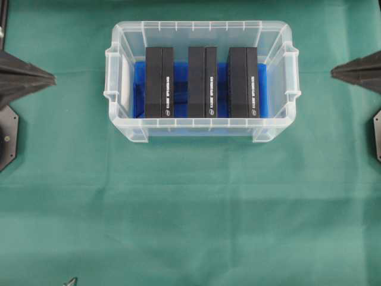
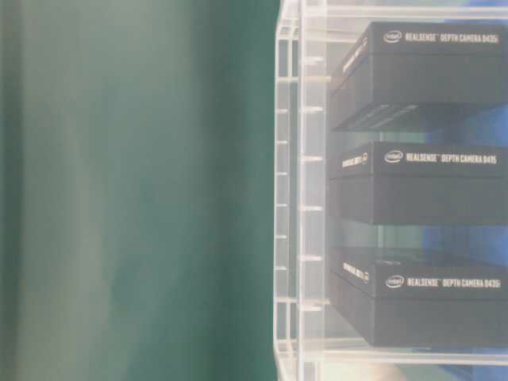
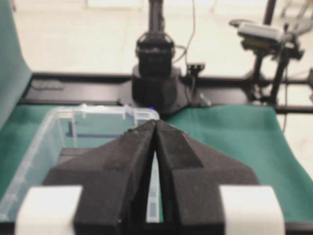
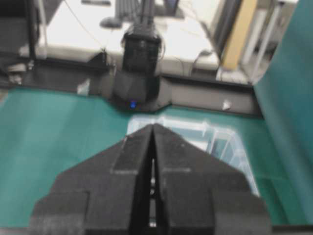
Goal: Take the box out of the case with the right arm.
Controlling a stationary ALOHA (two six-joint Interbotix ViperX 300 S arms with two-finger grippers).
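A matte green cloth (image 1: 190, 208) covers the table, and the clear ribbed plastic case (image 1: 202, 31) sits at 12 o'clock with three black rectangular RealSense boxes (image 1: 202, 81) on its blue floor. The pointed foam right gripper (image 1: 334, 72) at 3 o'clock and left gripper (image 1: 52, 77) at 9 o'clock are pressed closed, holding nothing.

Clear case (image 1: 202, 128) on green cloth, three black boxes (image 1: 158, 82) apparently upright inside, side by side.

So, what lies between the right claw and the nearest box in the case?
In the overhead view, bare green cloth, then the case wall, separate the shut right claw from the rightmost box. Nothing else lies there.
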